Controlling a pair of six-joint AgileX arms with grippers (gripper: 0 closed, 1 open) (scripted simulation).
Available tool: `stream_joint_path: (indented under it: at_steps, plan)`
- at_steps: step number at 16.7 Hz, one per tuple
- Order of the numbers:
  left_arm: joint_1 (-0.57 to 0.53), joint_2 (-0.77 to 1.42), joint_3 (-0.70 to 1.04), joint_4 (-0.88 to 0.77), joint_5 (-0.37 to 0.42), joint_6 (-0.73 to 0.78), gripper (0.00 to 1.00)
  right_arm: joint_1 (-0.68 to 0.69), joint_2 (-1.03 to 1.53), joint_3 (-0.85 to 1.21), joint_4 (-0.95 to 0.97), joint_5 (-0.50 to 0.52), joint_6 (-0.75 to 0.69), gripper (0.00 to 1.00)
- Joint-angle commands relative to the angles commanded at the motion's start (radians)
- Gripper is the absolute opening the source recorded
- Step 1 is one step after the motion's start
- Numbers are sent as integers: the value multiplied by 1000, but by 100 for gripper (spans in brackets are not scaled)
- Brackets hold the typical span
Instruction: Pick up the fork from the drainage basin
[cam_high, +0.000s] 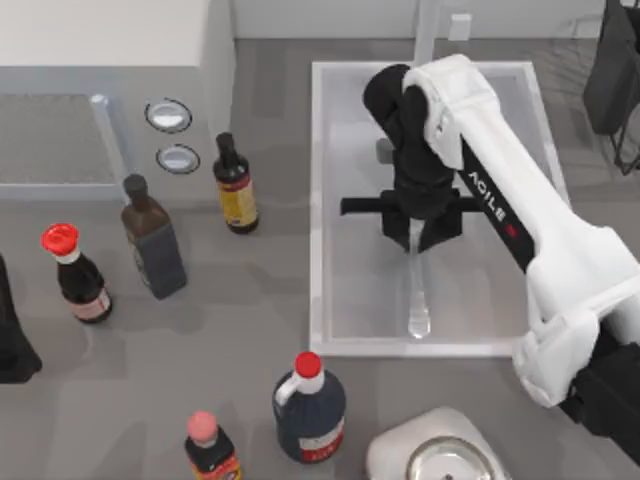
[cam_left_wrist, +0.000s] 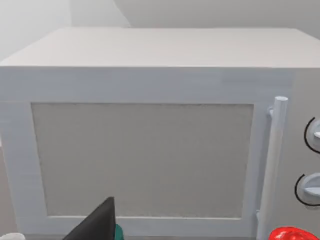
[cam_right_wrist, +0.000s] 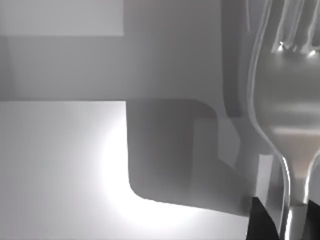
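Nearest the lens in the right wrist view, the fork (cam_right_wrist: 287, 100) stands very close, its neck running down between the dark fingertips (cam_right_wrist: 260, 222), which appear closed onto it. I judge it gripped, though whether it rests on the floor or is raised cannot be told.

From above, the right gripper (cam_high: 420, 232) sits over the middle of the drainage basin (cam_high: 330, 345), pointing downward, with the fork's handle (cam_high: 418, 290) trailing from under it toward the basin's near rim.

Step in hand, by my reading: the grasp is made and the lift is due. The next move calls for a straight rise, keeping the slim handle clear of the raised rim and holding pressure so the smooth metal does not slide.

Farther off, the left gripper (cam_left_wrist: 102, 225) is parked at the table's left edge, facing the microwave (cam_left_wrist: 150, 145); its fingers' state cannot be told.
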Motion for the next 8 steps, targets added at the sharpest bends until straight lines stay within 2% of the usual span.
stream_joint_path:
  at_steps: [3, 8]
  plan:
    - [0, 0, 0, 0, 0, 0, 100, -1, -99, -101, 12, -2, -1, 0]
    - [0, 0, 0, 0, 0, 0, 100, -1, -392, -438, 39, -6, -1, 0]
